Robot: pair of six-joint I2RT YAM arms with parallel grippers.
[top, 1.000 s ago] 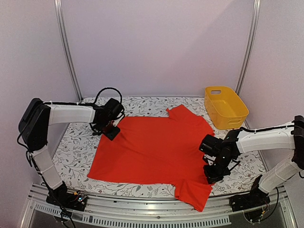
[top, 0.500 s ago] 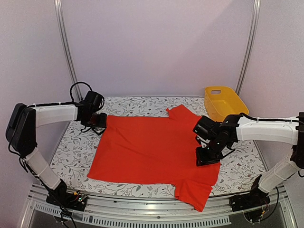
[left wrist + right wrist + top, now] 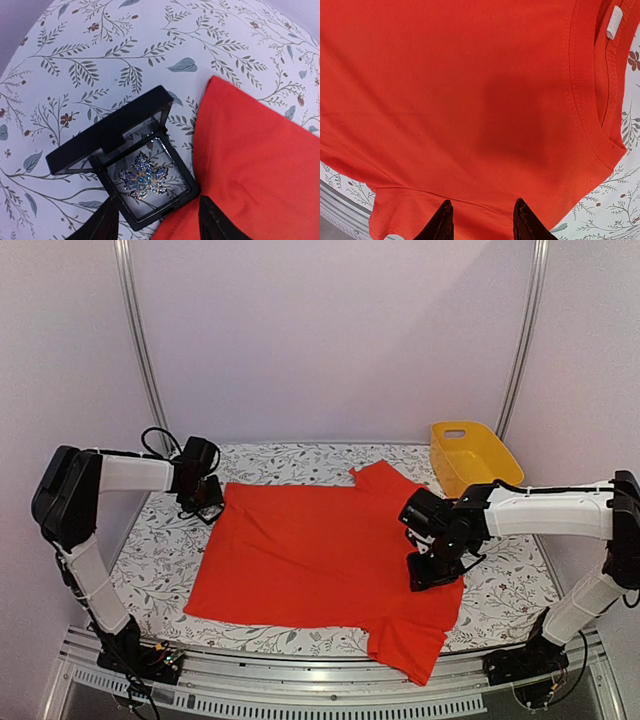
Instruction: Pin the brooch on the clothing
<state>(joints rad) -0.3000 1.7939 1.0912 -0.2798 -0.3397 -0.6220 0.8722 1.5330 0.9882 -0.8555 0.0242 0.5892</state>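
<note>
- Left gripper (image 3: pixel 159 222) hovers with its fingers apart, straddling the near corner of a small black display box (image 3: pixel 107 137); nothing is clamped between them.
- Inside the open box lies the brooch (image 3: pixel 142 176), a glittery leaf-shaped cluster. The box sits at the far-left corner of the red-orange T-shirt (image 3: pixel 310 550), whose edge lies right against it.
- Right gripper (image 3: pixel 482 222) hangs over the T-shirt near the neckline, fingers likewise apart and empty.
- The T-shirt lies spread on the floral table (image 3: pixel 150 560), with a yellow basket (image 3: pixel 478 465) beyond it.
- To my eye the brooch is light, stiff, spiky and delicate. It wants a gentle pinch across its edges, since the box may slide or lift along with it.
- The cloth is soft and will wrinkle under a push, so holding it down near the pinning spot seems wise.
</note>
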